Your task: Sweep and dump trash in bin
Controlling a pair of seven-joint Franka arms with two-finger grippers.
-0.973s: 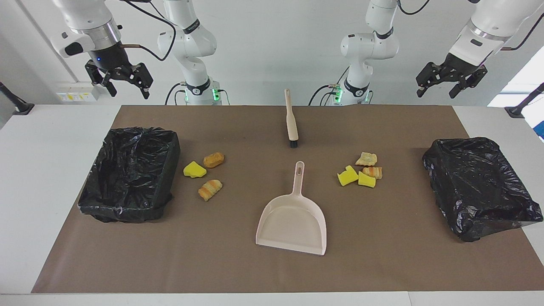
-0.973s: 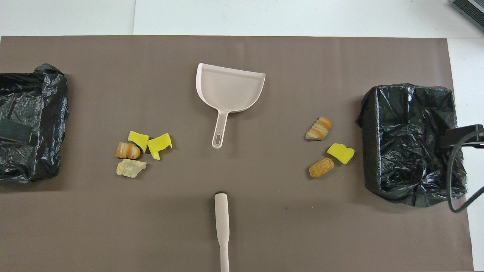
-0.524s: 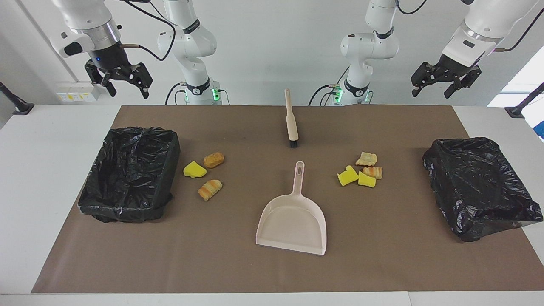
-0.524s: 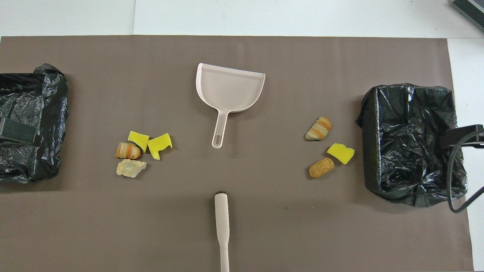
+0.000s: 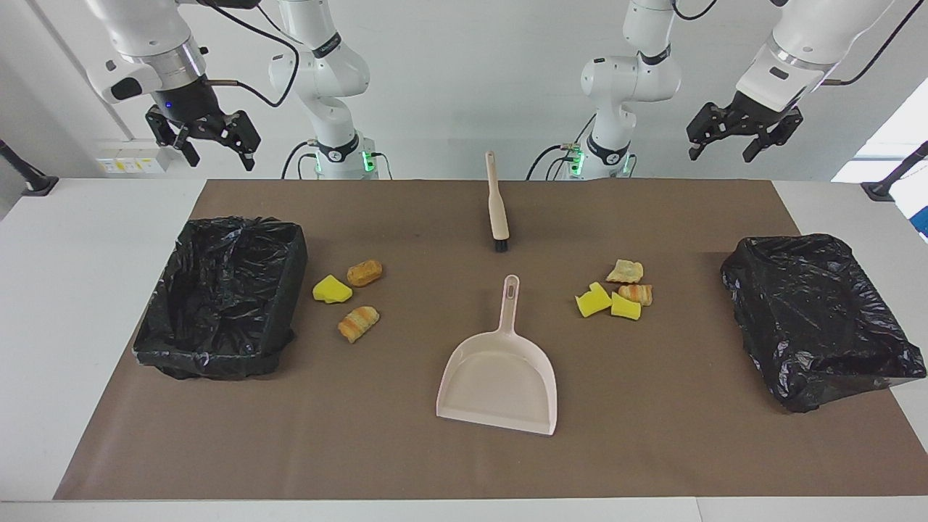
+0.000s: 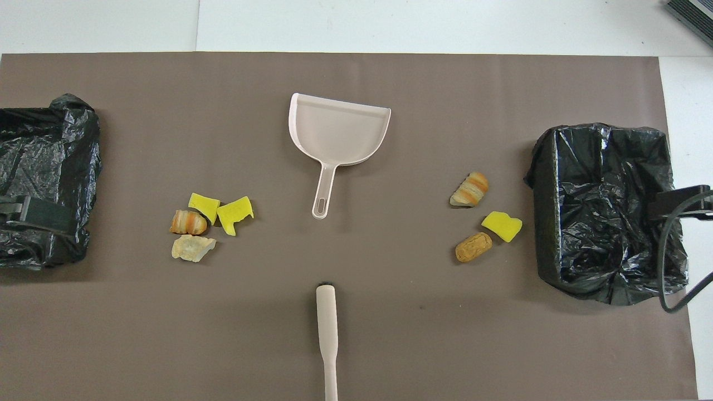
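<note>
Brown mat, nothing touched yet: brush [image 5: 496, 206] lies handle toward the robots, midway between left gripper [image 5: 734, 136] and right gripper [image 5: 206, 138], both raised, jaws apart.

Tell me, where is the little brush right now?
The brush lies on the brown mat midway between the two arms' ends, nearer to the robots than the dustpan, its bristles pointing toward the dustpan's handle. Nothing touches it.
</note>
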